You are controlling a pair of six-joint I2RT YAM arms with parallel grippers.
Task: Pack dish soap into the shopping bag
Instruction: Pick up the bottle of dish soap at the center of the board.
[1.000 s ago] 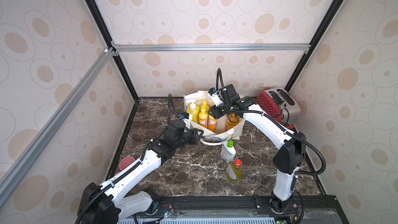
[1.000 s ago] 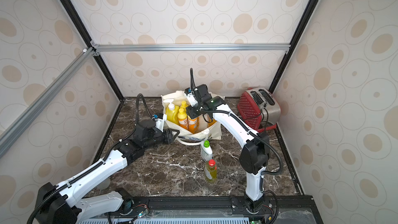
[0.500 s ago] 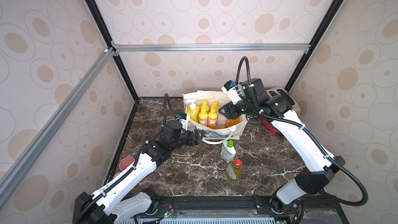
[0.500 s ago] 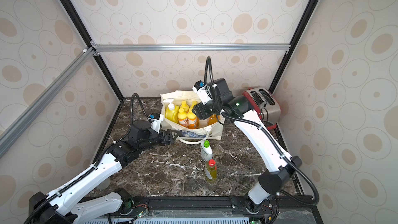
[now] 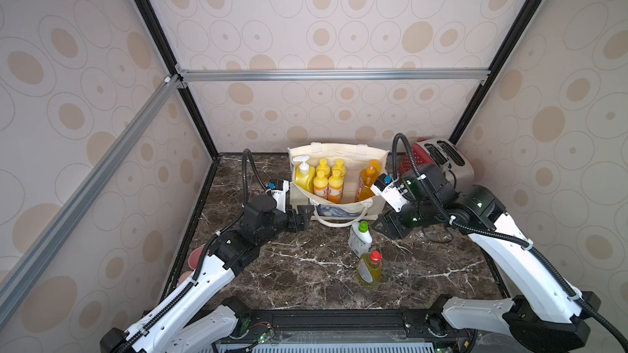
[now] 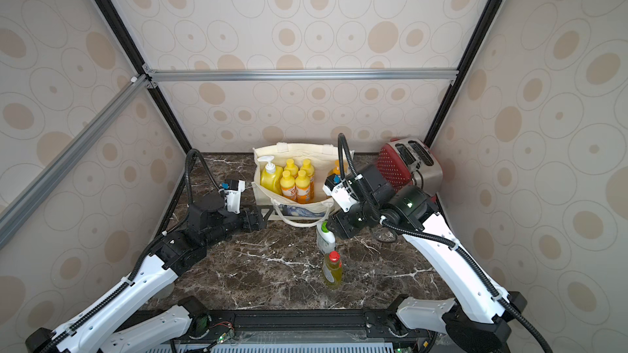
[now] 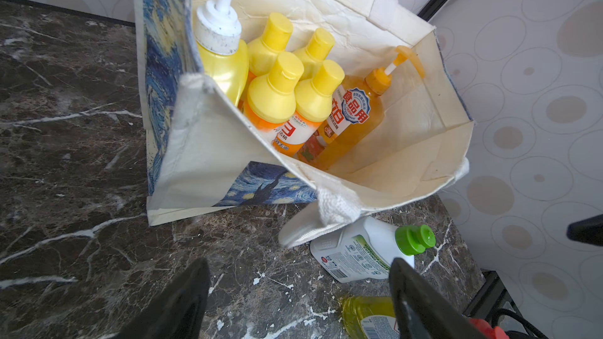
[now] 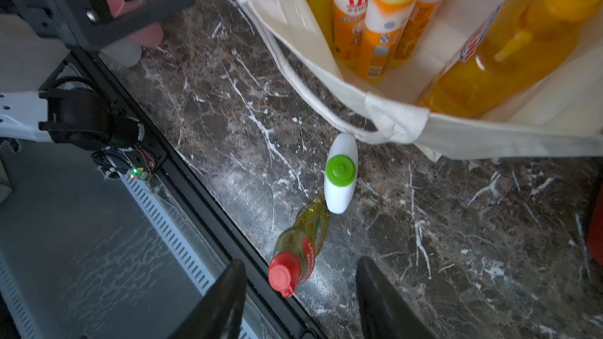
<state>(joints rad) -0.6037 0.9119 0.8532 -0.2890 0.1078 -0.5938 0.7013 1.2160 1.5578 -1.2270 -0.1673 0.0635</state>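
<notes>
The shopping bag [image 5: 339,151] stands open at the back of the table, its painted print on the front [image 7: 261,187]. Inside it stand a big yellow white-pump bottle [image 5: 304,178], several small orange bottles [image 5: 334,186] and a clear amber pump bottle [image 5: 367,181]. On the marble in front stand a white green-capped bottle [image 5: 359,237] and a yellow-green red-capped bottle [image 5: 369,268]. My left gripper [image 5: 304,217] [image 7: 298,265] is open beside the bag's front left corner, touching nothing. My right gripper [image 5: 382,227] [image 8: 301,262] is open and empty, just right of the white bottle.
A red toaster [image 5: 431,161] sits at the back right behind my right arm. A pink cup [image 5: 195,256] stands at the table's left edge under my left arm. The dark marble table [image 5: 306,283] ends at a black rail at the front.
My right gripper has come out of the bag, leaving the amber bottle inside, and dropped to the bag's front right. My left gripper has opened and drawn slightly back from the bag's edge.
</notes>
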